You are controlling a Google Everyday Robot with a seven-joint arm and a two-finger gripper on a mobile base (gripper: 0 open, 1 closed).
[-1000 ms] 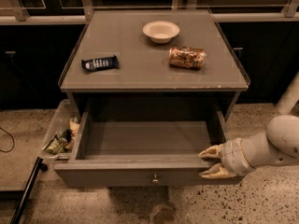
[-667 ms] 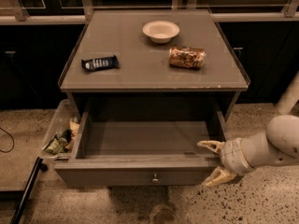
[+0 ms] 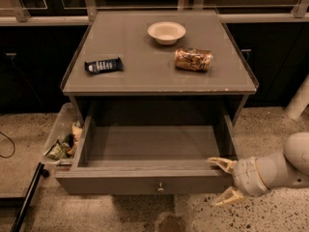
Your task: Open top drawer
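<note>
The top drawer is pulled far out of the grey cabinet, showing its empty grey box interior. Its flat front panel carries one small round metal knob at centre. My gripper is at the drawer's front right corner. Its fingers are spread open, one resting at the top edge of the drawer's right end, the other below and off the front panel. It holds nothing.
On the cabinet top lie a white bowl, a tipped can and a dark snack bar. A clear bin with wrappers stands on the floor at the left. A dark pole lies at lower left.
My gripper's fingers have moved closer together at the drawer's right front corner. The drawer has stayed pulled out.
</note>
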